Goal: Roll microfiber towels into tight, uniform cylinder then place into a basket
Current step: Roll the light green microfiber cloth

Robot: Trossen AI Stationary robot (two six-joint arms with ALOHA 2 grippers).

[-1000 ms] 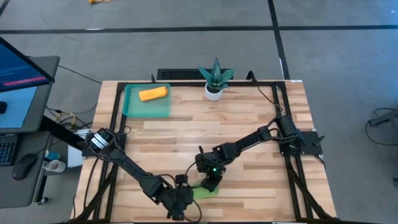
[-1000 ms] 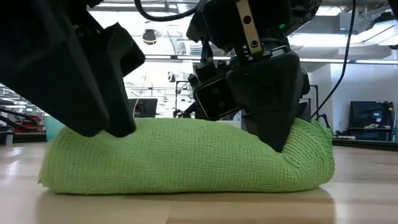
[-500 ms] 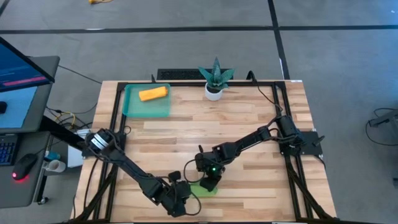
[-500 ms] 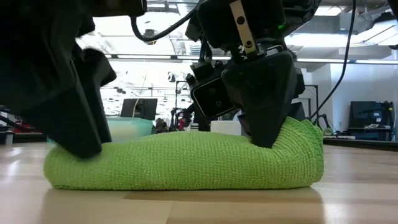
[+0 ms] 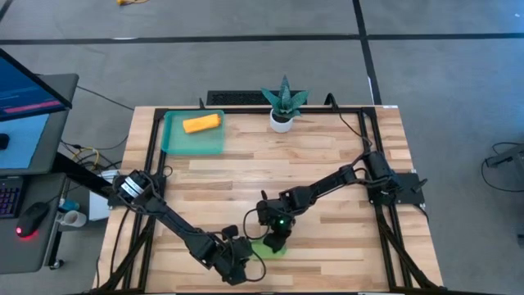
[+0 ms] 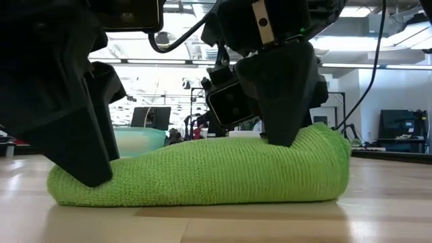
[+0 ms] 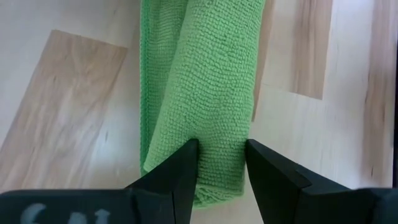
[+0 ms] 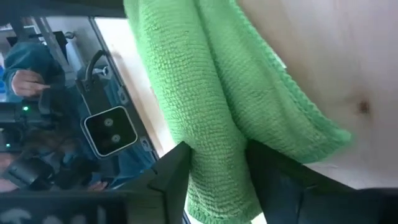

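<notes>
Spanning most of the high view, a pale wooden counter (image 5: pixel 327 164) is being seen from above, with both dark arms reaching in toward its near edge. At the far left corner the teal basket (image 5: pixel 194 135) is being occupied by the rolled orange towel (image 5: pixel 201 124), whose long axis is lying roughly along the basket's length, tilted slightly. Just beside the basket, at the far edge, a small white pot with a spiky green plant (image 5: pixel 283 105) is being shown.

Near the front edge, between the two arms, the lime green towel (image 6: pixel 202 175) is being held as a loose roll lying flat on the counter. Its long axis is running from one hand to the other, and in the low view it is pointing across the picture, thicker at one end and flatter at the other.

One end of the roll is being pinched by the left hand (image 7: pixel 221 163), its fingers (image 7: pixel 180 171) pressing into the cloth from both sides. The other end is between the opening fingers of the right hand (image 8: pixel 214 165).
</notes>
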